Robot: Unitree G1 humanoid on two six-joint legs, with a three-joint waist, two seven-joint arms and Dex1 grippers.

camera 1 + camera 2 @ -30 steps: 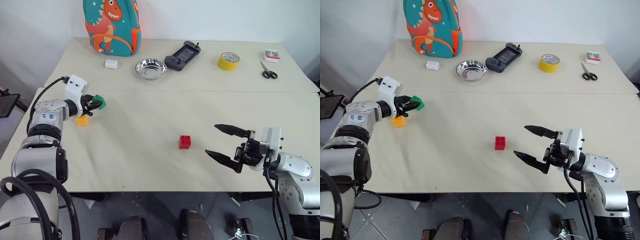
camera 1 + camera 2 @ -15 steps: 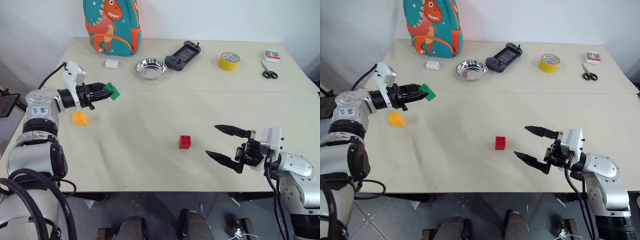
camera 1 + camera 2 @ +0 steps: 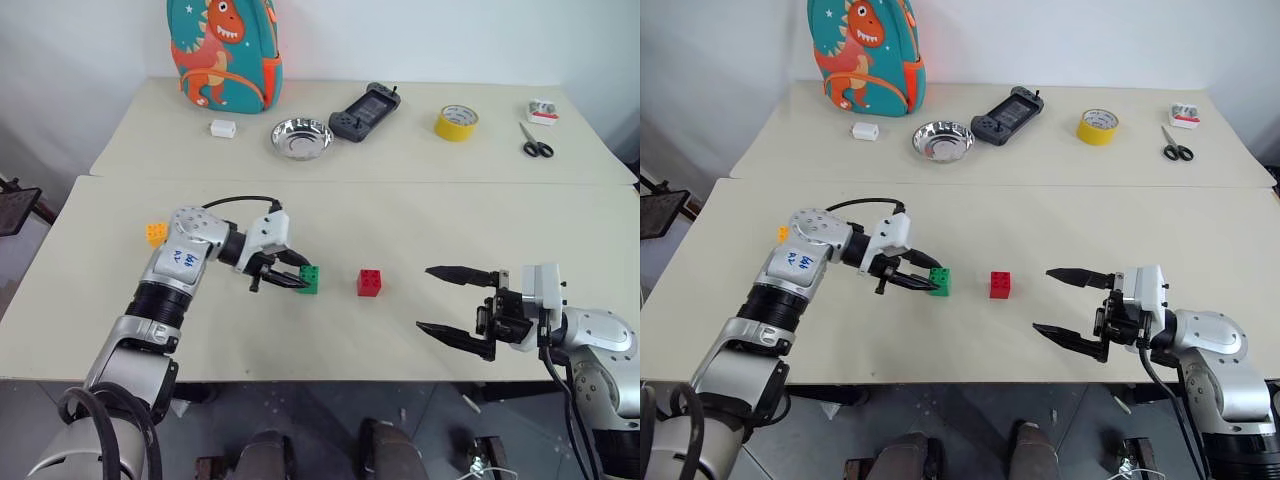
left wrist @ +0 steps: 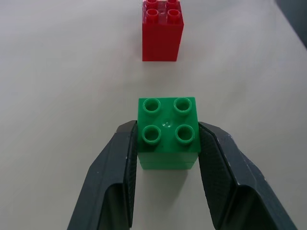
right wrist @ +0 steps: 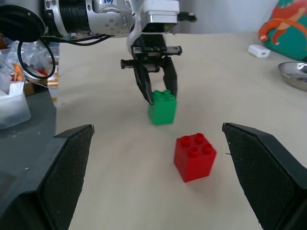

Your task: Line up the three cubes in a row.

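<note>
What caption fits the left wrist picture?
Left gripper pinching the green cube, red cube just ahead.

Three studded cubes are being counted on the near table: one green cube [image 3: 309, 280], one red cube [image 3: 370, 283] at 3 o'clock of it, and one yellow-orange cube [image 3: 156, 233] at 10 o'clock of the green. Two grippers are being counted: the left gripper [image 3: 297, 281] and the right gripper [image 3: 458, 308]. On the far table, one each is being counted: backpack [image 3: 223, 52], white block [image 3: 222, 128], steel bowl [image 3: 301, 138], game controller [image 3: 365, 110], yellow tape roll [image 3: 457, 122], scissors [image 3: 537, 141].
</note>
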